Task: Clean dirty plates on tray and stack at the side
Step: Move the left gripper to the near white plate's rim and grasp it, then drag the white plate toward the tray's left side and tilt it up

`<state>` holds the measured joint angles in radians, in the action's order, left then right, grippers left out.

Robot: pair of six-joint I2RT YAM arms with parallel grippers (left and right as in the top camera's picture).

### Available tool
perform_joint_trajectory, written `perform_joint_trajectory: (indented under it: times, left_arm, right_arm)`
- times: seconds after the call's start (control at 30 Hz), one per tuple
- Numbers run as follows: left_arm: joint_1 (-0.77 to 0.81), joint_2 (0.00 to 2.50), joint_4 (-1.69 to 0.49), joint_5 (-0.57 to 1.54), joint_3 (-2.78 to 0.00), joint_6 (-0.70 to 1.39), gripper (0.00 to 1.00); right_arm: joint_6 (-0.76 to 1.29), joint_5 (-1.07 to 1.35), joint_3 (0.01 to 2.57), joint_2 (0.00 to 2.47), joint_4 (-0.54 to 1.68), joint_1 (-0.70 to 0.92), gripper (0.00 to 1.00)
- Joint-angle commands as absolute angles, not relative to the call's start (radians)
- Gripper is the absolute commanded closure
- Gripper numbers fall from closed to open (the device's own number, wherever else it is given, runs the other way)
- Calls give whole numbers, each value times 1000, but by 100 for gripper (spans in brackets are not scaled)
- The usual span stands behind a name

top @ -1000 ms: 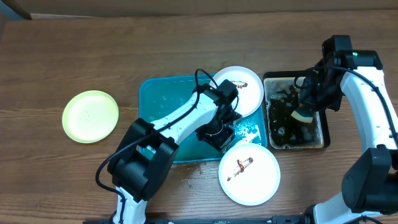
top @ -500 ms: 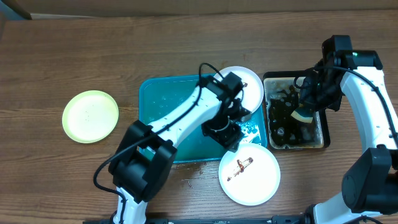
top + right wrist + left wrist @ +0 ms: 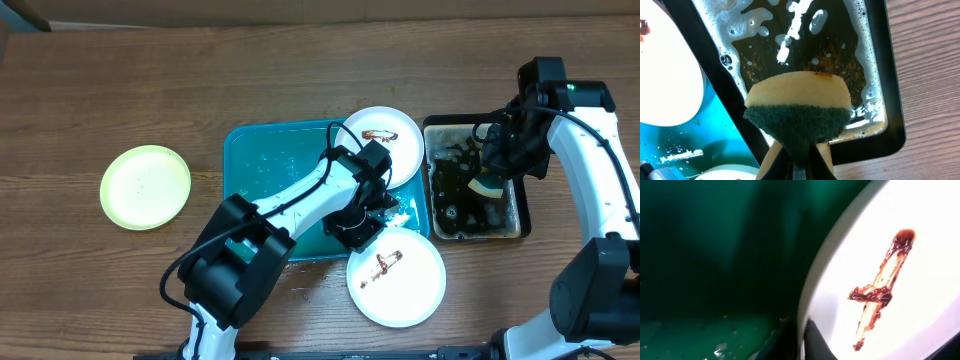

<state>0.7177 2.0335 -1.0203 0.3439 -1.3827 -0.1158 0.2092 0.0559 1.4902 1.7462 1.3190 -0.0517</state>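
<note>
The teal tray (image 3: 265,175) lies mid-table. One white plate (image 3: 392,150) with a brown smear rests on the tray's far right corner. A second white plate (image 3: 400,285), streaked with sauce, lies at the tray's near right corner. My left gripper (image 3: 366,228) is shut on this plate's rim. In the left wrist view, that plate (image 3: 910,295) fills the right side, with the left gripper (image 3: 802,341) pinching its edge over the tray (image 3: 710,250). A pale yellow-green plate (image 3: 146,186) sits far left on the wood. My right gripper (image 3: 799,162) is shut on a yellow-and-green sponge (image 3: 797,107).
A black-rimmed basin (image 3: 522,205) of dirty, foamy water stands right of the tray, with the sponge (image 3: 487,186) held above it. In the right wrist view the basin's rim (image 3: 892,120) borders bare wood on the right. Foam patches lie on the tray near the left gripper.
My left gripper dropped toward the front white plate and closed on its rim. The plate has shifted slightly left toward the tray. The right arm and sponge have stayed still.
</note>
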Motion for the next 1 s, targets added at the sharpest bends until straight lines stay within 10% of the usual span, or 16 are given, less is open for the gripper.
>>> perform_joint_trajectory:
  times: [0.0,0.97]
  left_arm:
    - [691,2048,-1012,304,-1379,-102,96]
    - [320,1937,-1099,43,-1425,-178,96]
  right_arm:
    - [208,63,1494,1710,1315,-50,96]
    - [208,63,1494,1710,1313,-50,96]
